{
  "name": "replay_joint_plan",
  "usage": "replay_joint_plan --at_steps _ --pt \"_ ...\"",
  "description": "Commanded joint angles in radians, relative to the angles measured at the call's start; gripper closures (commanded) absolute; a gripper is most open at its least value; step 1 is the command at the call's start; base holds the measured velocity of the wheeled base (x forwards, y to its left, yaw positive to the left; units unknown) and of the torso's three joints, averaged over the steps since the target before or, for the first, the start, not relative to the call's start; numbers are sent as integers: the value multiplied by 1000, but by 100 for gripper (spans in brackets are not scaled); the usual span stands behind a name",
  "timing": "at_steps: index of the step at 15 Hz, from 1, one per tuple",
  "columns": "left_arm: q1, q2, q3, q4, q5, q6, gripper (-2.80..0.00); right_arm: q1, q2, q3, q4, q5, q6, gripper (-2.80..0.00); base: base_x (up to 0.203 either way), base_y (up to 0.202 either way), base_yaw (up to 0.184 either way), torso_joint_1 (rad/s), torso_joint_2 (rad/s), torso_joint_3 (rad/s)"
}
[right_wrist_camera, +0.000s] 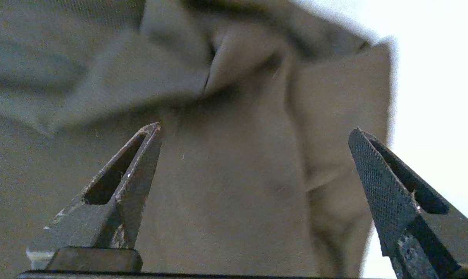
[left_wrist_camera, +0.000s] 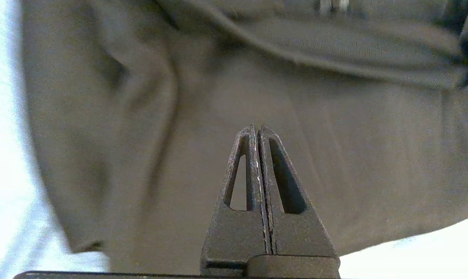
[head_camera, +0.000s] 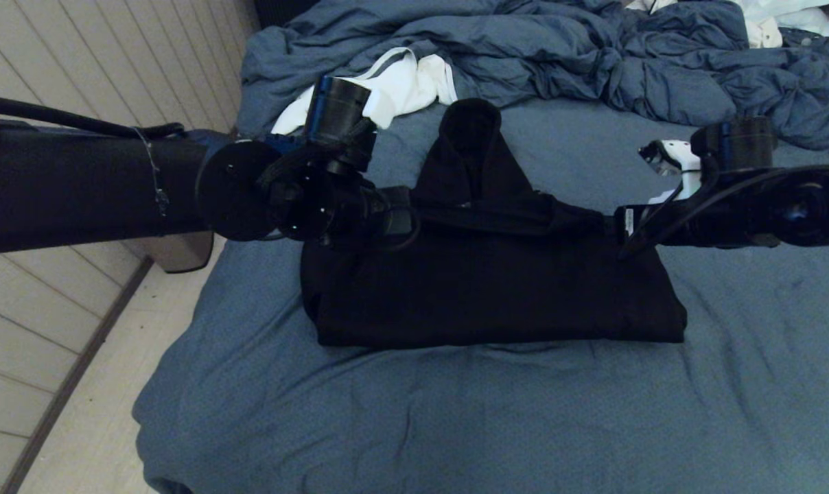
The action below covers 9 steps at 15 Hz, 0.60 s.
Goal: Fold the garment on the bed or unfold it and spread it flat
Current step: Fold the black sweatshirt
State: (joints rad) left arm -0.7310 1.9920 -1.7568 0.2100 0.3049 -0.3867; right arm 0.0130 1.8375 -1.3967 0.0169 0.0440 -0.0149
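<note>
While the garment [head_camera: 497, 288] lies as a compact folded block at the centre of the bed [head_camera: 456, 425], with its hood [head_camera: 471, 147] projecting toward 12 o'clock, the work appears to be at a late folding stage. The lower edge is straight and a sleeve lies folded across the top, below the hood.

The left end effector [left_wrist_camera: 257, 130] is clenched with its fingers pressed flat together; no fabric is visible between them. It sits at the 9 o'clock edge of the block. The right end effector [right_wrist_camera: 253, 130] is released, jaws spread wide, over the 3 o'clock edge.

Judgement: the next move calls for the hood to be laid down onto the body, or for both arms to clear.

A white cloth [head_camera: 401, 86] lies at 11 o'clock, near the rumpled duvet [head_camera: 593, 55].
</note>
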Motion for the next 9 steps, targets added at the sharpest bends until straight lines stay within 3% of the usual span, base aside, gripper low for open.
replay_joint_plan --at_steps 1,9 --pt "-17 48 0 1 4 -14 0 4 16 16 0 0 0 -280 0 0 0 0 0 0" --pt "-18 83 69 -71 2 -23 0 6 -42 16 0 -3 -6 -280 0 0 0 0 0 0"
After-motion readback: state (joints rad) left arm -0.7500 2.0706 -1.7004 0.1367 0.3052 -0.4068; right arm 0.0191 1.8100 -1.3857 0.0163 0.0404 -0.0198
